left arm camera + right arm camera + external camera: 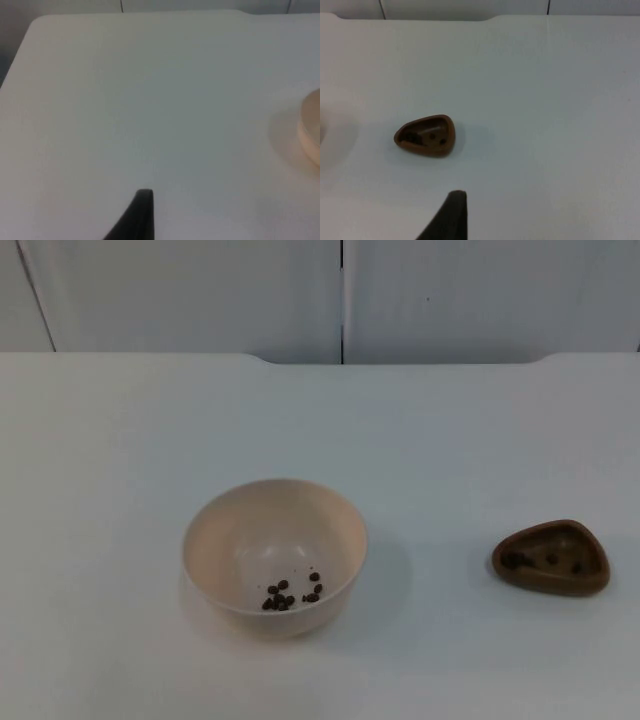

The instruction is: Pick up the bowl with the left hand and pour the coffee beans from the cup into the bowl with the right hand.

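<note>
Bowl (pixel 274 555): cream, round, deep, thin-walled, standing upright on the white table (pixel 120 440); a few coffee beans (pixel 290 593) lie at its bottom. Judged light, stiff and smooth, so likely slippery; best taken at the rim.

Cup (pixel 551 557): small, brown, rounded-triangular, shallow, well to the right of the bowl; a few beans inside. Judged light and rigid; best pinched across its sides.

Left gripper (pixel 137 215): waiting left of the bowl, holding nothing; finger spread cannot be told.

Right gripper (pixel 450 215): near the cup, holding nothing; spread likewise unclear.
</note>
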Robot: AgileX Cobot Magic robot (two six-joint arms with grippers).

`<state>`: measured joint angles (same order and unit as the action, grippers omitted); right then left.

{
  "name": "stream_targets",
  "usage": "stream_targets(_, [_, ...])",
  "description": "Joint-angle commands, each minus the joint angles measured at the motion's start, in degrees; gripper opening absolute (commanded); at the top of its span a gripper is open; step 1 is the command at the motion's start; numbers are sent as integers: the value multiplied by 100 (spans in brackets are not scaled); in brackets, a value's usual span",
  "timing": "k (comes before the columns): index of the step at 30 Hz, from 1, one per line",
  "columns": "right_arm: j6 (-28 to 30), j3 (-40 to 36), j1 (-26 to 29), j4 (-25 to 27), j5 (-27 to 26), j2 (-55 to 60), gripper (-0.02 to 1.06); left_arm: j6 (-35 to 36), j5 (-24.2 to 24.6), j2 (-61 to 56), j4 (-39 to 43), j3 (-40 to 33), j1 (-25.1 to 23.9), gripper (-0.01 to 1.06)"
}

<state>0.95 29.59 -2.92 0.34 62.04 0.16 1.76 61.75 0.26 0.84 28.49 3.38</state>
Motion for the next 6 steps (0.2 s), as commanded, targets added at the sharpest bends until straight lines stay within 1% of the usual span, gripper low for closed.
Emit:
stream_targets(1, [-9,0,36,2,-31,-16,105,21,-9,-26,-36,-17,-24,105])
stream_targets(6, [-9,0,50,13,-31,-16,105,21,-9,-26,-36,-17,-177,105])
